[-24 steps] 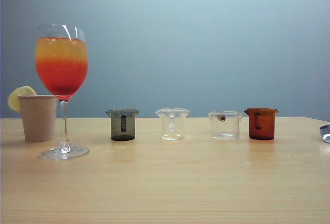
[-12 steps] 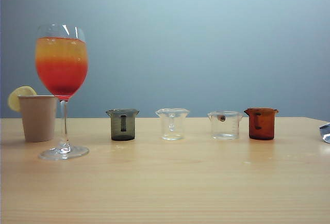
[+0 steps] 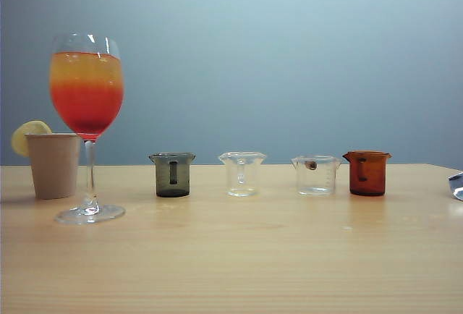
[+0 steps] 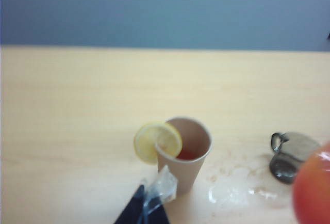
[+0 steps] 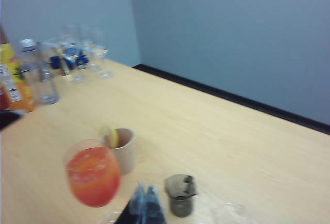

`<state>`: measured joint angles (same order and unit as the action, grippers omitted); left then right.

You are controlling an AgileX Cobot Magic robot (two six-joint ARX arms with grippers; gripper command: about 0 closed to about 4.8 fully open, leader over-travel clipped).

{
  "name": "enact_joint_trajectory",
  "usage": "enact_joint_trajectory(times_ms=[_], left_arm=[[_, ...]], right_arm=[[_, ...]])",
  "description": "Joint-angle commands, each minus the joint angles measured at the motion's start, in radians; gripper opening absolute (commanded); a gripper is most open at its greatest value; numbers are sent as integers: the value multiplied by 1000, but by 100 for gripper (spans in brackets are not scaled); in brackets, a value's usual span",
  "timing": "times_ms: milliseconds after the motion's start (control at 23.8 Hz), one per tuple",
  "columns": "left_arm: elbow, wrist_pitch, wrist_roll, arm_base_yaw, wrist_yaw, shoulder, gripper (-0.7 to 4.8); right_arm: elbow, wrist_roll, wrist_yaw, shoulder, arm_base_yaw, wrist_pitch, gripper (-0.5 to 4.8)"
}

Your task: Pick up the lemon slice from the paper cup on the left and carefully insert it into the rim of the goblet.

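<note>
The goblet (image 3: 87,90) stands at the table's left with an orange-over-red drink. Just left of it is the beige paper cup (image 3: 53,165), with the lemon slice (image 3: 27,136) perched on its rim. In the left wrist view my left gripper (image 4: 153,199) is shut and empty, its tips just short of the paper cup (image 4: 184,157) and below the lemon slice (image 4: 157,141). The right wrist view shows my right gripper (image 5: 145,197) shut and empty, hovering between the goblet (image 5: 94,176) and a grey beaker (image 5: 180,194). Neither arm shows in the exterior view.
A row of small beakers sits mid-table: grey (image 3: 172,174), two clear ones (image 3: 241,173) (image 3: 315,175), amber (image 3: 367,173). A shiny clear object (image 3: 456,184) pokes in at the right edge. Bottles and glasses (image 5: 36,72) crowd the far corner in the right wrist view.
</note>
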<state>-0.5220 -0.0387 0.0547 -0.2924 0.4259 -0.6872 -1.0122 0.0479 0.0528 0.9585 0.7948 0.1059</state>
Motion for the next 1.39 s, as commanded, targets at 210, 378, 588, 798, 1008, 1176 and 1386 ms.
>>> enact_joint_trajectory(times_ms=[210, 378, 588, 798, 1008, 1176, 1386], left_arm=[[-34, 108, 8, -66, 170, -211, -6], [-61, 139, 78, -98, 248, -315, -6], [-91, 261, 91, -106, 323, -458, -6], [-155, 277, 97, -106, 365, -600, -6], [-196, 365, 114, -106, 436, -734, -6], [-203, 439, 137, -103, 476, -818, -6], [-209, 557, 158, -104, 476, -906, -6]], right_arm=[[-4, 8, -7, 13, 61, -82, -8], [-4, 8, -7, 13, 61, -82, -8], [-4, 8, -33, 13, 61, -90, -8], [-4, 8, -33, 14, 61, -100, -8], [-4, 6, -32, 16, 60, -112, -8], [-4, 3, -33, 30, 60, -127, -8], [-4, 3, -37, 94, 80, -118, -9]])
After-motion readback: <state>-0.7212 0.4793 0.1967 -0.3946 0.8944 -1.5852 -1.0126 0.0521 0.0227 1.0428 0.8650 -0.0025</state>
